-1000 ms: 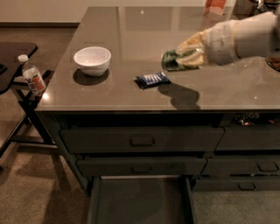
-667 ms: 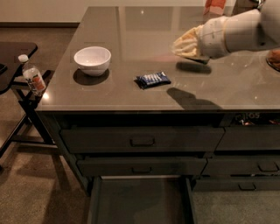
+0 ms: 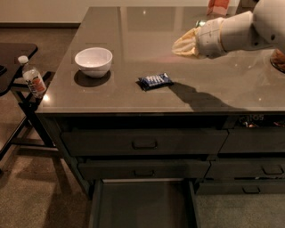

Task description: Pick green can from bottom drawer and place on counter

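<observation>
My gripper [image 3: 183,45] hangs over the right middle of the counter [image 3: 133,40], at the end of the white arm that comes in from the upper right. A small green glint [image 3: 199,22] shows just behind the wrist; it may be the green can, and the arm hides most of it. It rests on the counter and is not held. The bottom drawer [image 3: 142,202] is pulled open at the bottom of the view, and the dark interior that shows holds nothing.
A blue snack packet [image 3: 154,80] and a white bowl [image 3: 93,61] lie on the counter. A clear bottle with an orange label [image 3: 33,80] stands by the black side table [image 3: 13,51] at left. An orange object [image 3: 218,6] stands at the counter's far edge. Two closed handled drawers sit above the open one.
The arm has drawn back toward the far right of the counter. The green can seen at the gripper a second ago no longer shows there.
</observation>
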Controlling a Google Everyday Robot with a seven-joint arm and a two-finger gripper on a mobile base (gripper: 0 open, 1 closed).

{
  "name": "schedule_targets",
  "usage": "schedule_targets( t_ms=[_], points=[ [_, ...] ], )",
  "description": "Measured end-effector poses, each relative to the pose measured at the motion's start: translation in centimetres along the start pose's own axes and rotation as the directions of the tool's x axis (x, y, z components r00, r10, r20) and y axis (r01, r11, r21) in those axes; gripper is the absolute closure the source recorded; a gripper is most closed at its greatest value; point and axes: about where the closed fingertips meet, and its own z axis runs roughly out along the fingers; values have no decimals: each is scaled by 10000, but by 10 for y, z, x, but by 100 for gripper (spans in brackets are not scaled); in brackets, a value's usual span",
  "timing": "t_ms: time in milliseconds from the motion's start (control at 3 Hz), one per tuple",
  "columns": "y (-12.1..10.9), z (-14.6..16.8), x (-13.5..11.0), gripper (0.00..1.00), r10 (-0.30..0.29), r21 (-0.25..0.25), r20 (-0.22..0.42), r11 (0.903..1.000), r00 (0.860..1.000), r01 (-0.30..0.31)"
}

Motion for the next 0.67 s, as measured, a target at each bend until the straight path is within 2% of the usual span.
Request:
schedule_targets(
  t_ms=[667],
  points=[
    [0, 0, 0, 34, 4, -3, 2, 10000, 10000, -4]
  ],
)
